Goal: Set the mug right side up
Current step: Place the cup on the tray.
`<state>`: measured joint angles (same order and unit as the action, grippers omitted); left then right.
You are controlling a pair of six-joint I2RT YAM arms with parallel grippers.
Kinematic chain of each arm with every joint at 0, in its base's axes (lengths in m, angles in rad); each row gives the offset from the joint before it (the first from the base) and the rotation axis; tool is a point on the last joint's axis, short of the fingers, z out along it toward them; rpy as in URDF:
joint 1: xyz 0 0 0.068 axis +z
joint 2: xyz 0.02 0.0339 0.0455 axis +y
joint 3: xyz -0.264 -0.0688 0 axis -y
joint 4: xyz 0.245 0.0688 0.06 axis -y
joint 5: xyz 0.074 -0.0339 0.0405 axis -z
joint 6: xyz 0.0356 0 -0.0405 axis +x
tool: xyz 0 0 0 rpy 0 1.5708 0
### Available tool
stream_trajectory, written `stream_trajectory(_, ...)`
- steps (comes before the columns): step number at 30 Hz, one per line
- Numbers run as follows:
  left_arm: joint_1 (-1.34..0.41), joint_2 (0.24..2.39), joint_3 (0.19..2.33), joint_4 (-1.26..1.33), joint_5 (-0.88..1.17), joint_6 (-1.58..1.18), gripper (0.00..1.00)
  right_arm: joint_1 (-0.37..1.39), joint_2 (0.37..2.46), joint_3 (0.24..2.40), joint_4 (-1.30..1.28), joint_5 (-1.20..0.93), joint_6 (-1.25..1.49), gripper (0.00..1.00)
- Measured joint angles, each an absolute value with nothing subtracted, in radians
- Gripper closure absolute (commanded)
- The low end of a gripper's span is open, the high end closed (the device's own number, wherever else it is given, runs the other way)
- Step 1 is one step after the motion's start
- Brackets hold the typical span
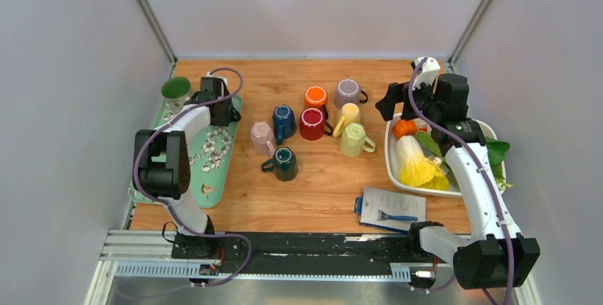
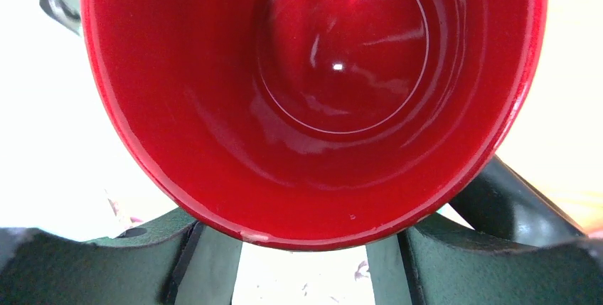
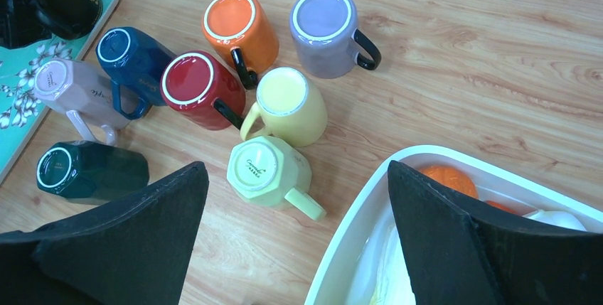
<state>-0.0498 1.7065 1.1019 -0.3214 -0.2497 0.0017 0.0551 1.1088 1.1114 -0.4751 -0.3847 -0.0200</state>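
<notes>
Because the left tool [image 2: 302, 276] sits right at the mug [image 2: 313, 106], the relation that counts is a close one. In the left wrist view the mug's red inside fills the upper and middle frame. Its lower rim dips between the two fingers at the bottom edge. The mouth faces straight into that camera, so the long axis seems to run along the tool's own line of reach, base away from it.

The right wrist view shows the mug in the upper left corner, on the teal tray [image 1: 226, 166], with the red mouth toward the corner and the dark, gold-patterned body toward the lower right. Whether it stands fully upright I cannot tell, nor whether the left fingers press the rim or stand just off it.

The left arm is plainly the nearer one. The right tool [image 3: 296, 170] is spread wide and holds nothing, at the upper right of the top view, beyond the other mugs [image 1: 311, 124] on the bench [image 1: 320, 198].
</notes>
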Motion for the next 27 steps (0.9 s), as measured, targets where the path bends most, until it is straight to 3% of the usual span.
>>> stream_trajectory(15,-0.050,1.778,1.195,-0.315,-0.260,-0.038,0.35,0.044,1.105,1.109,-0.477,-0.394,-0.021,0.00)
stream_trajectory(22,-0.050,1.506,1.174,-0.485,-0.188,-0.109,0.34,0.043,1.105,1.108,-0.555,-0.527,-0.190,0.00)
stream_trajectory(27,-0.049,1.224,1.104,-0.529,0.023,-0.077,0.34,0.086,1.103,1.089,-0.645,-0.611,-0.419,0.00)
